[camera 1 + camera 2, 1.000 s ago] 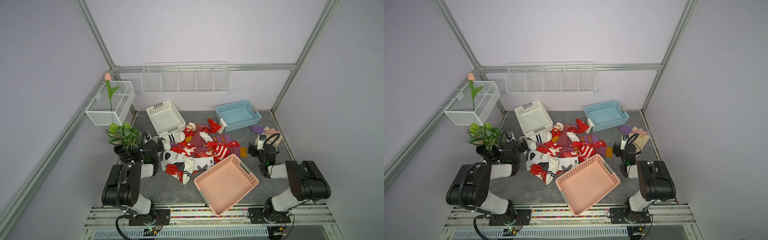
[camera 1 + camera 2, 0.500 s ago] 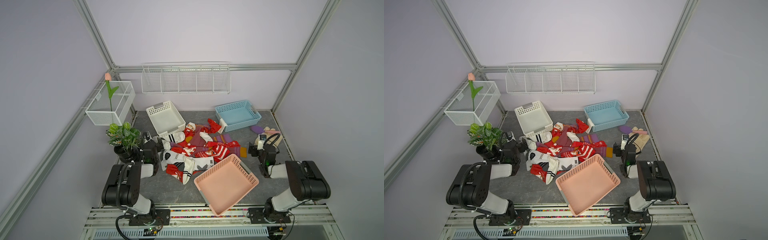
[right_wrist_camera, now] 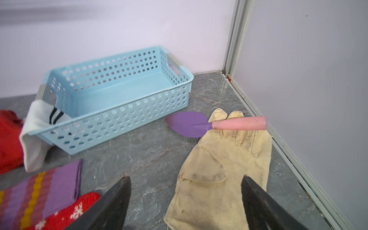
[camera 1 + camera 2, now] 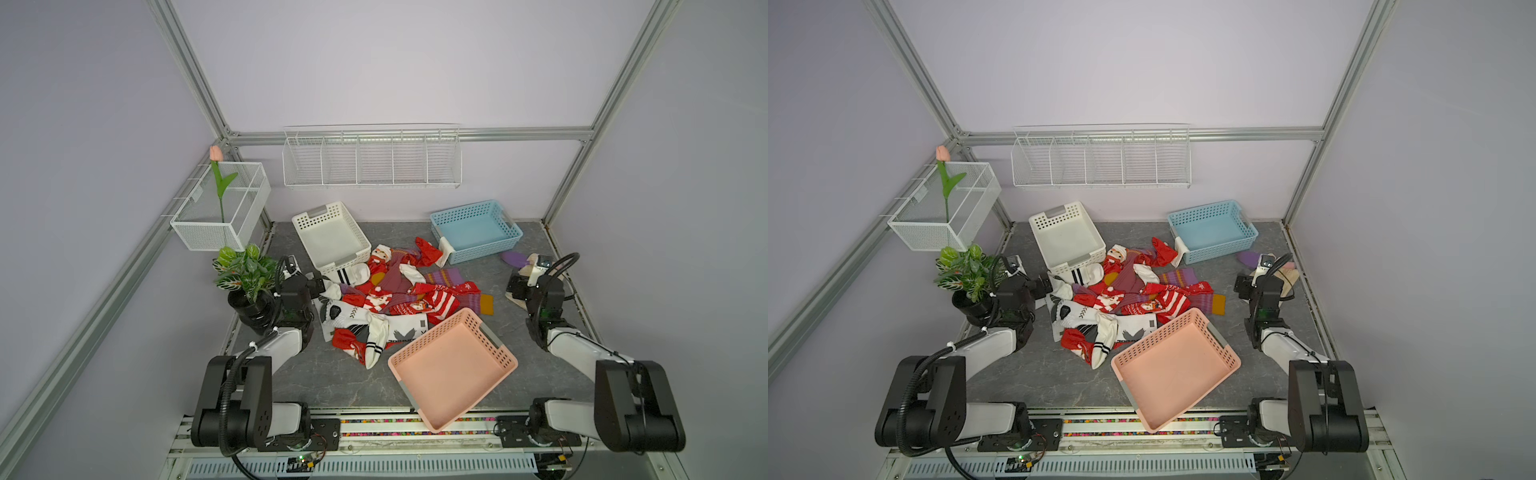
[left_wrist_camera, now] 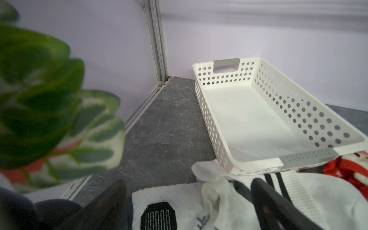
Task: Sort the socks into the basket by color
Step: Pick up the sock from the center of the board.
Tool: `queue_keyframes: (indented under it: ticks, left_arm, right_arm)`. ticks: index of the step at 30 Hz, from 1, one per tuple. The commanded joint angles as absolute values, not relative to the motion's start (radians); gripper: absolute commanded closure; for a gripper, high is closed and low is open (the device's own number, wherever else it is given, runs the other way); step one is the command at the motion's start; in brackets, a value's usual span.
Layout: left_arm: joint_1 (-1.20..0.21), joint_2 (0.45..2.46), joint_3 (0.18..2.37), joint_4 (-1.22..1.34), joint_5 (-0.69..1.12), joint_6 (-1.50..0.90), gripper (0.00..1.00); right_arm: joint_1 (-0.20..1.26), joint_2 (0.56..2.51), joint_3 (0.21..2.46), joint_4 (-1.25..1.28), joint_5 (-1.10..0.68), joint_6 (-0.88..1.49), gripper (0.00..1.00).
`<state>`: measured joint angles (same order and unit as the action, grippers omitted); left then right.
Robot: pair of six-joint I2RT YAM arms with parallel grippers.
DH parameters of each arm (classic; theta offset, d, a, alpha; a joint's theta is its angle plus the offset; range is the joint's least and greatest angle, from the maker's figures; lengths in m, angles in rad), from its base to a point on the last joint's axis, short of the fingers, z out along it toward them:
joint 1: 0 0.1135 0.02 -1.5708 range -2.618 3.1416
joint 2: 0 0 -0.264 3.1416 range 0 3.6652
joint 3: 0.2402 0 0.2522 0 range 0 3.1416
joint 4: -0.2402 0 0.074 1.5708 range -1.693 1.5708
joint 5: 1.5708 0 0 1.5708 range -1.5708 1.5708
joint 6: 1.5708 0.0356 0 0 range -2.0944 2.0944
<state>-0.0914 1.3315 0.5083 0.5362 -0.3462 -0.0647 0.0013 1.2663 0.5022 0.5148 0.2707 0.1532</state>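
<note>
The socks (image 4: 399, 295) lie in a mixed heap of red, white and purple mid-table in both top views, (image 4: 1125, 299). Around them stand a white basket (image 4: 345, 259), a blue basket (image 4: 486, 249) and a pink basket (image 4: 428, 338), all bare inside. My left gripper (image 4: 325, 287) is open at the heap's left edge, its jaws spread over a white sock (image 5: 173, 199) with black marks. My right gripper (image 4: 515, 282) is open at the right, low over a beige glove (image 3: 219, 159), holding nothing. A white black-striped sock (image 3: 37, 127) hangs on the blue basket's corner.
A potted plant (image 4: 245, 278) stands tight against my left arm. A purple trowel with a pink handle (image 3: 199, 124) lies across the glove's fingertips near the right wall. A wire shelf (image 4: 370, 162) and a wire box (image 4: 224, 208) hang on the walls.
</note>
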Motion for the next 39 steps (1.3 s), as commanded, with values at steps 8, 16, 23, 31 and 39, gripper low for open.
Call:
queue_keyframes:
  ticks: [8, 16, 23, 31, 39]
  left_arm:
    - [-0.098, 1.210, 0.628, 0.284, -0.261, -0.086, 0.01]
    - [-0.206, 1.167, 0.769, 0.006, -0.255, -0.187, 0.01]
    - [-0.272, 1.095, 0.760, -0.017, -0.256, -0.252, 0.00]
    - [-0.336, 1.090, 0.776, -0.059, -0.286, -0.264, 0.00]
    - [-0.362, 1.091, 0.791, -0.096, -0.274, -0.301, 0.00]
  right_arm:
    - [-0.007, 1.261, 0.750, -0.121, 0.029, 0.461, 0.11]
    - [0.010, 1.292, 0.840, -0.324, -0.022, 0.481, 0.11]
    - [0.029, 1.360, 0.944, -0.423, 0.000, 0.447, 0.11]
    - [0.028, 1.445, 1.019, -0.494, 0.024, 0.444, 0.09]
    - [0.015, 1.458, 1.059, -0.518, 0.059, 0.418, 0.11]
